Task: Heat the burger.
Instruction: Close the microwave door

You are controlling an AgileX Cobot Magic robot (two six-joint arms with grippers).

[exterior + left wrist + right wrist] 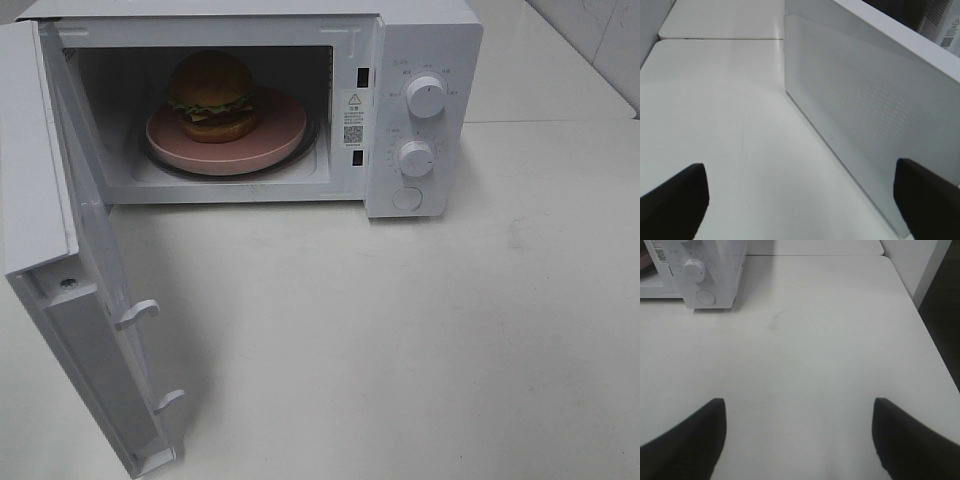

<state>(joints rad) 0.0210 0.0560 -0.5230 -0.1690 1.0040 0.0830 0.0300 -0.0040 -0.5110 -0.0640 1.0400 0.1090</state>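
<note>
The burger (211,95) sits on a pink round plate (270,140) inside the white microwave (425,40). The microwave door (75,300) stands wide open, swung out to the left. Neither arm shows in the exterior high view. In the left wrist view my left gripper (800,200) is open and empty, with the outer face of the door (865,100) close by one of its fingers (932,200). In the right wrist view my right gripper (800,440) is open and empty above the bare table, well away from the microwave's control panel (705,275).
The control panel has two knobs (426,97) (415,158) and a round button (407,198). The white table (420,340) spreads in front of the microwave. The table's edge (930,335) shows in the right wrist view.
</note>
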